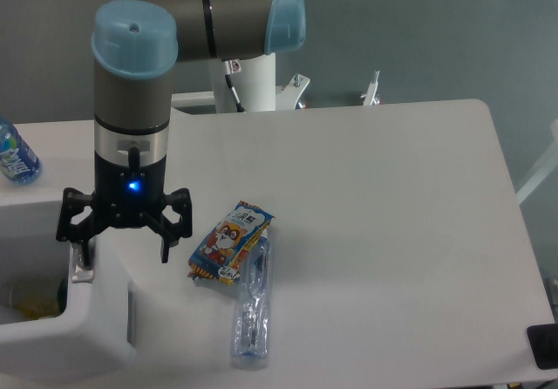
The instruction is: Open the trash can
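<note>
**Q:** Trash can (65, 319) first: where does it sit, and which way does it run?

**Me:** It fills the lower left corner of the view, a big white boxy bin with rounded corners, cut off by the left and bottom edges. Because of that crop I cannot tell its long axis for certain. The part I see stretches from the left edge toward the middle of the table (392, 232), and its rounded right corner ends near the snack packet (230, 242). Its top looks open on the left: I see a dark hollow there with something yellowish inside.

**Q:** And your gripper?

**Me:** My gripper (122, 254) hangs tilted over the bin's upper right part, blue light glowing on the wrist. The two fingers are spread wide apart with nothing between them. The left finger reaches down by a small grey piece at the rim of the opening; whether it touches, I cannot tell. The right finger tip hangs above the white table, right of the bin.

**Q:** Anything else around?

**Me:** The snack packet lies tilted just right of the bin, and a clear plastic bottle (251, 306) lies beside it, pointing toward the table's near edge. Another bottle with a blue label (16, 155) is at the far left.
</note>
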You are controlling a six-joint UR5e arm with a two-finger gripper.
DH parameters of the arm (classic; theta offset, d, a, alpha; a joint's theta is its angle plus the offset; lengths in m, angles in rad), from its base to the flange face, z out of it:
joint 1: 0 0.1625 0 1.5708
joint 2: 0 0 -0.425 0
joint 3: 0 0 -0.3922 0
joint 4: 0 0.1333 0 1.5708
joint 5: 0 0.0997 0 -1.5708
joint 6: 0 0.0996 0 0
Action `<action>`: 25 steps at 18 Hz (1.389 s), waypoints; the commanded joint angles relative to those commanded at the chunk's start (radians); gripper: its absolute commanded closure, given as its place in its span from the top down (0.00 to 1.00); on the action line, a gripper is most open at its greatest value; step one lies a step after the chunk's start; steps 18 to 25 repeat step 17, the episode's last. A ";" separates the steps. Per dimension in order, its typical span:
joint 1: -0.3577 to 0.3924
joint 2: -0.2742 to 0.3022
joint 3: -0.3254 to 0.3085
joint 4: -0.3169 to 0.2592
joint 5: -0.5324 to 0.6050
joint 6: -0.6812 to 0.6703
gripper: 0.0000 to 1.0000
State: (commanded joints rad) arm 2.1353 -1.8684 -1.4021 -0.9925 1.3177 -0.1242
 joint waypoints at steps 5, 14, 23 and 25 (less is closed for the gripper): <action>0.005 0.006 0.063 0.009 0.009 0.055 1.00; 0.130 0.063 0.045 -0.076 0.322 0.300 1.00; 0.198 0.089 0.034 -0.143 0.321 0.464 1.00; 0.198 0.089 0.034 -0.143 0.321 0.464 1.00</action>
